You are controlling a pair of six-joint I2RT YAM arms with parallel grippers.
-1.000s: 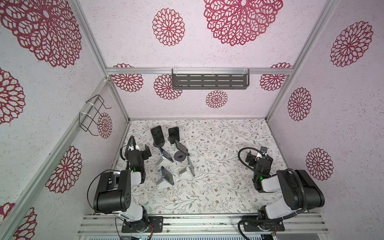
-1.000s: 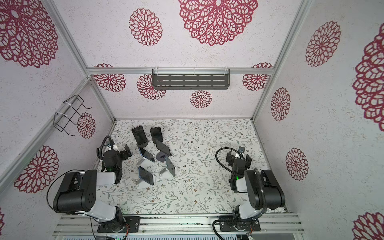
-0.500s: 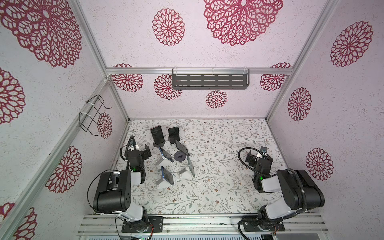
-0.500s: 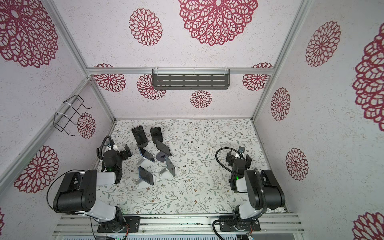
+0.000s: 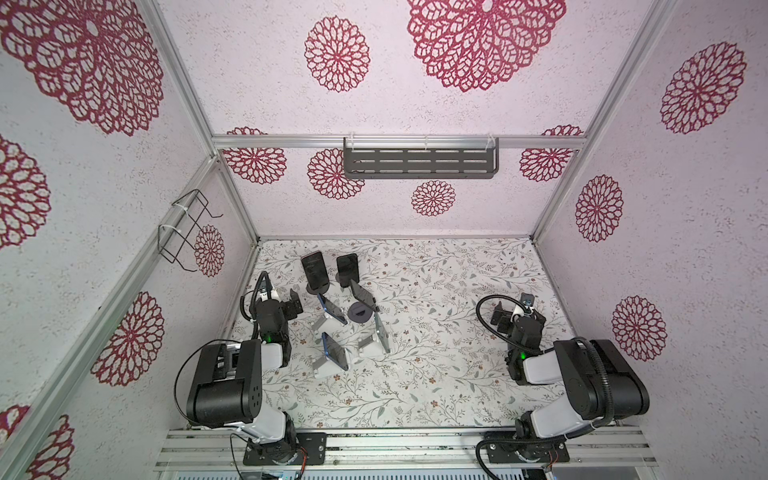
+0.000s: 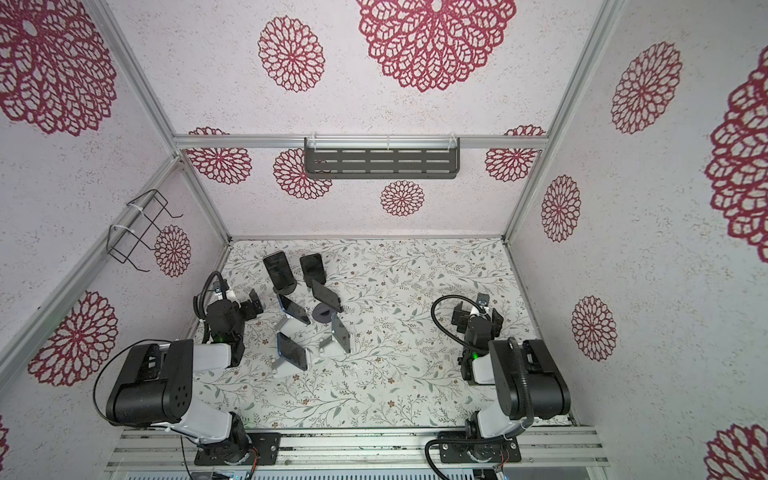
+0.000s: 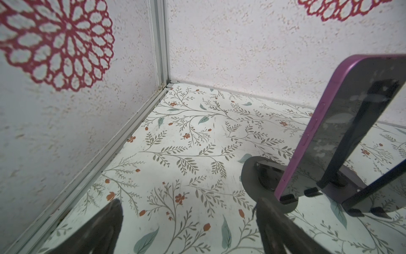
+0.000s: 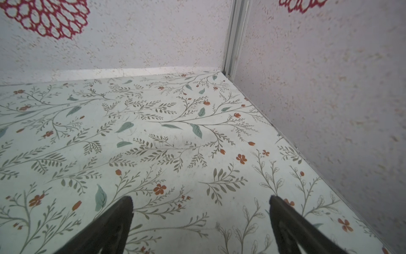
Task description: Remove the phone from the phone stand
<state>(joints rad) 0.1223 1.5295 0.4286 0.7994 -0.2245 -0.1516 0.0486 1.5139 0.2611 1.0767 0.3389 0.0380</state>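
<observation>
Left claw (image 7: 189, 205) and right claw (image 8: 201, 199) both stand spread wide, held low, well apart.

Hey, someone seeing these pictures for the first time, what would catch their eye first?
Big crimson lace-like flower medallions cover the pale walls. On the leaf-printed tabletop, a huddle of dark-screened phones on small stands sits left of centre. In the left wrist view, a purple-edged phone leans on a round dark stand.

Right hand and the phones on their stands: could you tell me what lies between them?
Nothing: in both top views only bare floral table separates the right hand from the nearest phone.
</observation>
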